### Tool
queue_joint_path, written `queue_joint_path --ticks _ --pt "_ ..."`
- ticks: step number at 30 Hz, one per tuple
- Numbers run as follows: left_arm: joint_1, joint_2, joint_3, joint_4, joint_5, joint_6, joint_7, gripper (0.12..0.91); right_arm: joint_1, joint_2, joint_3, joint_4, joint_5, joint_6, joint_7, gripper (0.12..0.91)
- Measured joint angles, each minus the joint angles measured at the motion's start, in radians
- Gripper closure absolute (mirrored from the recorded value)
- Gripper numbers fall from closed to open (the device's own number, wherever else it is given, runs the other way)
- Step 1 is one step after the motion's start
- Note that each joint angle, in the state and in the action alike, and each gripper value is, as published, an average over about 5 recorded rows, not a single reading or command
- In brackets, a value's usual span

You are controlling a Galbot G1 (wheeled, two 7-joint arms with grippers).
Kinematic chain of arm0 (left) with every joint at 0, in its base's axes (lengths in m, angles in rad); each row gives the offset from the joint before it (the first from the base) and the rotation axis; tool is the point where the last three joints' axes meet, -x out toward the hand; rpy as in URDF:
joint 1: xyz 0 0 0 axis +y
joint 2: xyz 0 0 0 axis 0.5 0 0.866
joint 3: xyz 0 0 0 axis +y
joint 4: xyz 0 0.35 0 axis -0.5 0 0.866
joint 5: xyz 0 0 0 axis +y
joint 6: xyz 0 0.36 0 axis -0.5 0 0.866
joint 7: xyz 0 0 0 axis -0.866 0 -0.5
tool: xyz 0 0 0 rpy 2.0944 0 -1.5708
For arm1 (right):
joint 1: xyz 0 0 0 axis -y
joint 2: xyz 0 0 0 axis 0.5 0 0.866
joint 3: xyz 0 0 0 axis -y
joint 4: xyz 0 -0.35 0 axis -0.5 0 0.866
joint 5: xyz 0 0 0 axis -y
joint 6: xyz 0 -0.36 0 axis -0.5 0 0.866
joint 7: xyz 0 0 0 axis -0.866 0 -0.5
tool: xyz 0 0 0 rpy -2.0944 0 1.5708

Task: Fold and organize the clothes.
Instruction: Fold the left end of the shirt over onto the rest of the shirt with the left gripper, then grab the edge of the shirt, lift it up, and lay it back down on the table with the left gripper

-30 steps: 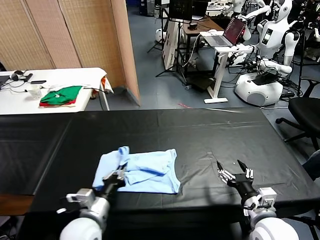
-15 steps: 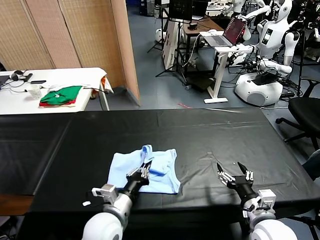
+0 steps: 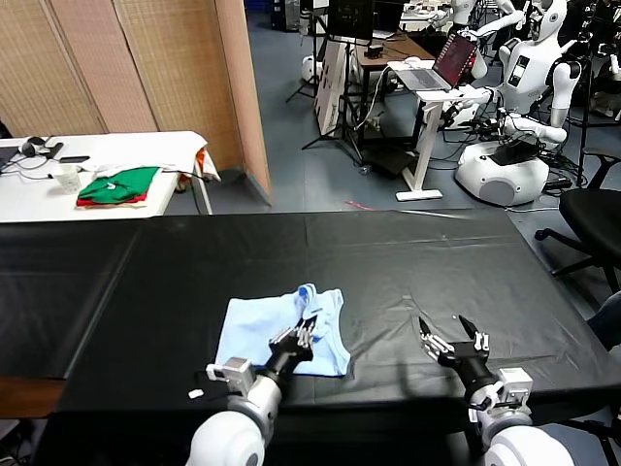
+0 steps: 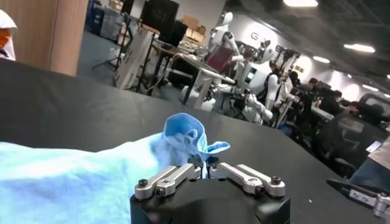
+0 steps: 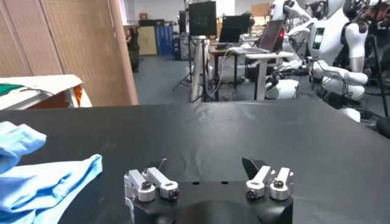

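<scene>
Pinching a raised fold of the sky-blue T-shirt (image 3: 260, 332), left claw (image 3: 302, 333), right claw (image 3: 452, 339) spread, well apart beside it

My forearms are rounded white shells ending in grey-silver wrist blocks. My left claw (image 3: 304, 331) and right claw (image 3: 451, 335) are alike: each sits on a glossy black housing and has silver metal linkage fingers (image 4: 164, 179) fastened with dark round screws, ending in black tips. A small white tag hangs by my left wrist.
</scene>
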Motion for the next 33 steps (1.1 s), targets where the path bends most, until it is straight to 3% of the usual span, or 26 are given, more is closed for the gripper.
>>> queue_joint_path --ticks 4,13,16,27,33 --pt "-0.001 -0.008 0.009 0.007 0.014 -0.008 0.000 0.793 0.010 -0.014 -0.019 -0.003 -0.010 -0.001 -0.021 0.118" --pt "0.007 -0.031 0.020 -0.016 -0.090 -0.016 -0.002 0.257 0.050 -0.074 -0.095 -0.006 0.038 -0.021 -0.038 0.118" --pt "0.001 -0.027 0.010 -0.024 -0.081 -0.032 0.002 0.149 0.084 -0.089 -0.145 -0.009 0.033 -0.030 -0.034 0.118" --pt "0.027 0.099 -0.160 -0.043 0.068 -0.112 0.034 0.123 0.296 -0.044 -0.384 -0.164 -0.125 0.000 -0.029 0.118" --pt "0.065 0.127 -0.227 -0.042 0.123 -0.141 0.034 0.123 0.356 -0.010 -0.465 -0.281 -0.254 -0.044 -0.028 0.118"
